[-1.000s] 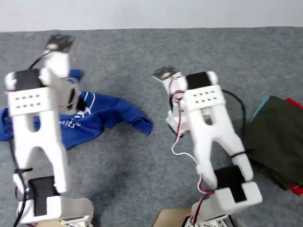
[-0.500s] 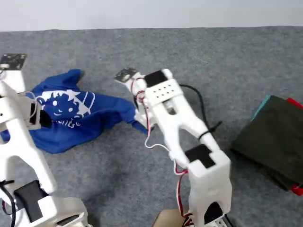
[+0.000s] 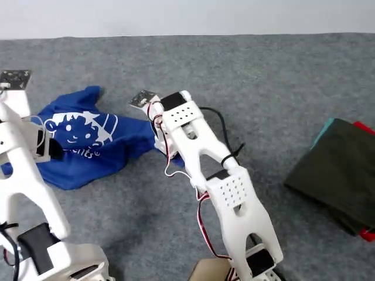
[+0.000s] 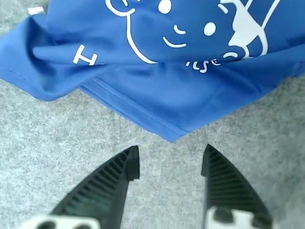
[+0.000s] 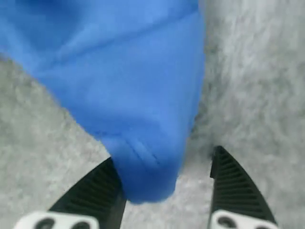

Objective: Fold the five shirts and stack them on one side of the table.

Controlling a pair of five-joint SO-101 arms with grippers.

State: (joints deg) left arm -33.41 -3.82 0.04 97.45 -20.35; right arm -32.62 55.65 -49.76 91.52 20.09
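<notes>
1. The right arm stretches forward and leftward. The right hand [image 5: 167, 157] is low over a sleeve end of the blue shirt [image 3: 88, 140], released, with fingers spread either side of the cloth.
2. The left arm stands bent at the left edge. The left hand [image 4: 171, 150] points down just short of the shirt's hem, released and grasping nothing.
3. The shirt lies crumpled and soft, white cartoon print up, on the grey felt-like desk [image 3: 263, 76]. The folded shirts [image 3: 340, 175] are stacked at the right edge.

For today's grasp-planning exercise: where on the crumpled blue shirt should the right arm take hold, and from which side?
Grip the blue shirt by its sleeve end, a narrow loose flap sticking out toward the right arm. Come down from above: the right gripper hangs over it with open fingers on either side, so closing there should probably pinch the cloth.
</notes>
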